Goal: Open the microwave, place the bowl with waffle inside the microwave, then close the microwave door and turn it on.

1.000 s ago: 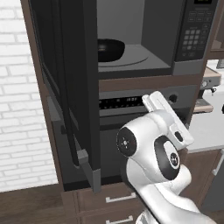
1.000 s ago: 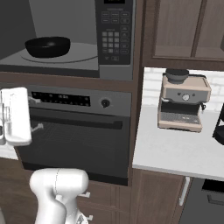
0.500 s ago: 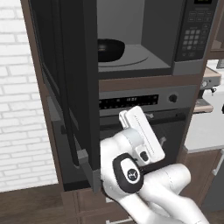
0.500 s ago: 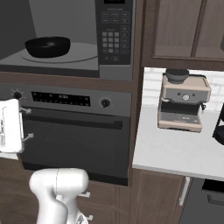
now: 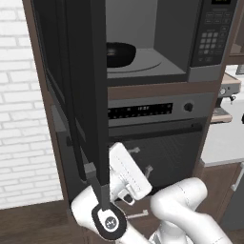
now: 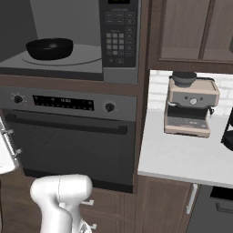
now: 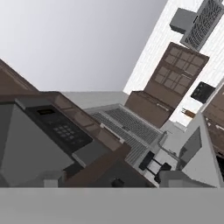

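Left base view has the microwave point(image 5: 157, 43) set high in a dark wood column, its cavity exposed and its microwave door point(image 5: 78, 90) swung wide toward the camera, so the panel is seen nearly edge-on as a tall dark slab from 12 o'clock down to about 7 o'clock. Inside, the bowl point(image 5: 119, 53) sits on the round turntable, toward 9 o'clock of the cavity; it is glossy black, and the waffle cannot be made out in it from this angle. The black keypad panel point(image 5: 211, 33) fills the microwave's 3 o'clock side.

Directly under the microwave is the oven point(image 5: 152, 138), with a display strip, a knob and a bar handle. The robot's white hand point(image 5: 127, 174) is low in front of the oven, just beside the lower end of the open door; its fingertips are apart, so the claw is spread, and nothing is seen held in it.

Right base view shows the same bowl point(image 6: 50, 48) on the turntable at 10 o'clock of the picture, the keypad to its 3 o'clock. An espresso machine point(image 6: 190, 105) stands on the white counter point(image 6: 182, 157) at 3 o'clock, well apart from the oven. Brown cabinet doors point(image 6: 191, 29) hang above it.

Hand view looks up at a tilt: the microwave's keypad point(image 7: 61, 127) lies at 9 o'clock under a pale ceiling.
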{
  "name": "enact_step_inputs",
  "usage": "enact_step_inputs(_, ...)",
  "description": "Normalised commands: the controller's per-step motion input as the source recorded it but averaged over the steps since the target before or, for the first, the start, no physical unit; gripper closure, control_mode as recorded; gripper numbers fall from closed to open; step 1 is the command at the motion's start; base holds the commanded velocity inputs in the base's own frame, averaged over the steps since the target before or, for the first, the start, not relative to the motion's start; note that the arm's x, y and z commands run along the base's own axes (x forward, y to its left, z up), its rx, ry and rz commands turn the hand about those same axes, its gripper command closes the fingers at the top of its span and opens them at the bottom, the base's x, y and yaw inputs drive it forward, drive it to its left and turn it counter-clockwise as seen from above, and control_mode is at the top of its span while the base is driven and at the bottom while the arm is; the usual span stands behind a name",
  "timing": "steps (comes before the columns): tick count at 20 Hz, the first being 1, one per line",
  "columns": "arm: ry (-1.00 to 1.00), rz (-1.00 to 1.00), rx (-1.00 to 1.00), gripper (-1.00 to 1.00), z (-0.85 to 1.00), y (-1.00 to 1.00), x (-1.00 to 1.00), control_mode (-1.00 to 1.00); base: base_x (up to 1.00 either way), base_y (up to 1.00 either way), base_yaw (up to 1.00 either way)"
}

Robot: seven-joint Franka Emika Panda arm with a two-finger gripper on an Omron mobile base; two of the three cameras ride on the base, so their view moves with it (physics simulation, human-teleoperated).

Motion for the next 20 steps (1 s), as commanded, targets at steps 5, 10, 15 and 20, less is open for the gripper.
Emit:
enact_step_inputs(5,-0.31,0.02,-0.20,1.00,0.00,0.48,-0.22,-1.00,0.00,0.00,0.00)
enact_step_inputs(10,-0.40,0.04,-0.10,1.00,0.22,0.38,-0.60,-1.00,0.00,0.00,0.00)
enact_step_inputs(15,-0.28,0.02,-0.12,1.00,0.16,0.47,-0.15,-1.00,0.00,0.00,0.00)
enact_step_inputs(20,-0.12,0.05,-0.11,1.00,0.14,0.55,0.00,-1.00,0.00,0.00,0.00)
